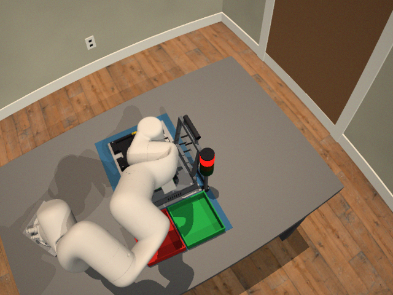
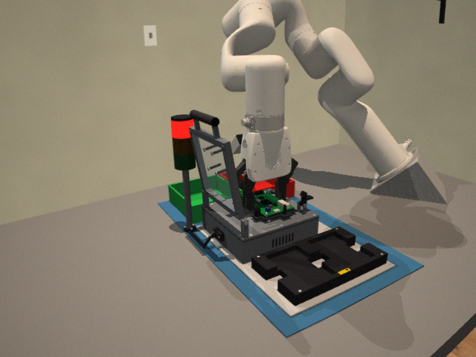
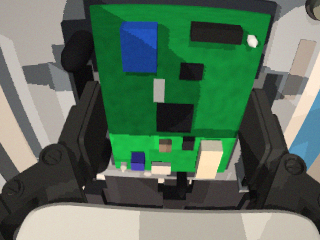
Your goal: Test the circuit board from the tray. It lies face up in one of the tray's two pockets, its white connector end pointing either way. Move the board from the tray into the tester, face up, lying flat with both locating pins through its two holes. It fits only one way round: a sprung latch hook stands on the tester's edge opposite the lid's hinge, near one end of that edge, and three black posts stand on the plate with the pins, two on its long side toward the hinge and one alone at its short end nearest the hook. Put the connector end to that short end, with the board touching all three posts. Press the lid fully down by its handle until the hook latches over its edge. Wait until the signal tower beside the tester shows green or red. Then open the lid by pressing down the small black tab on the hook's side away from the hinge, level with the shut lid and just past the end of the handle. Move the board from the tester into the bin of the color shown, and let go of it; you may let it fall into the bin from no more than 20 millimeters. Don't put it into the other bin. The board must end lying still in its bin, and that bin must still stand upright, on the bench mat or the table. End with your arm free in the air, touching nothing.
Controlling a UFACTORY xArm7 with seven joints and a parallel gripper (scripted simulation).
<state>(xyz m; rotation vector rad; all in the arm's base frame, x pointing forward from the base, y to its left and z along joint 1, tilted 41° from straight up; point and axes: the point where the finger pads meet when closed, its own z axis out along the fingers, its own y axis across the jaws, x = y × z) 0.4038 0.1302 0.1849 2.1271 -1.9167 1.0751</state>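
The green circuit board (image 2: 274, 205) lies flat and face up on the plate of the tester (image 2: 261, 232). The wrist view shows the board (image 3: 180, 87) filling the middle of the picture. My gripper (image 2: 265, 192) reaches straight down over it. Its two black fingers press against the board's two long edges, so it is shut on the board. The lid (image 2: 215, 165) stands open, tilted up with its black handle on top. The signal tower (image 2: 182, 129) shows red, also in the overhead view (image 1: 207, 157). In that view my arm hides the gripper and the board.
The red bin (image 1: 167, 244) and the green bin (image 1: 196, 219) stand side by side behind the tester; my arm covers part of the red one. The black tray (image 2: 319, 261) lies empty in front of the tester. The latch hook (image 2: 304, 199) stands at the tester's right edge.
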